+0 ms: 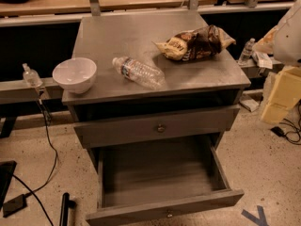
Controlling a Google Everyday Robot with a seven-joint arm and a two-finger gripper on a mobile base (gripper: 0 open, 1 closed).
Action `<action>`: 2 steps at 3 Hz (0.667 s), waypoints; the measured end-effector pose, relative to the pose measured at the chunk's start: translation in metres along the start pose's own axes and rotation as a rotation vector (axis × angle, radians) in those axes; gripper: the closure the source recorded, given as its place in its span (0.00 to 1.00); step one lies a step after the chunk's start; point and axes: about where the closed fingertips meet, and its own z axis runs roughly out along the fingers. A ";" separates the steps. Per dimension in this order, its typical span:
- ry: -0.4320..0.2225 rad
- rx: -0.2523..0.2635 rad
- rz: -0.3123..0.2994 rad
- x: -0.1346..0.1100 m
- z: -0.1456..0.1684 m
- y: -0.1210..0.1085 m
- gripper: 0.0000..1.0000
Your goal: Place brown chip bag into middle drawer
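the bag (195,44) lies on the table (117,32), free to grasp; the drawer (160,175) stands open beneath to take it. my gripper is partly in view at the right, and it is open.

Pincer only partly in view, so no bearings taken from it. On the counter (117,36): bowl (75,74) at the front left corner, bottle (138,72) lying just right of it, brown chip bag (195,43) farther right and behind. Below, upper drawer (141,128); under that, middle drawer (164,210) pulled out forward.
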 end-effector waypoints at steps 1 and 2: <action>0.000 0.000 0.000 0.000 0.000 0.000 0.00; -0.053 0.099 -0.118 -0.005 -0.001 -0.040 0.00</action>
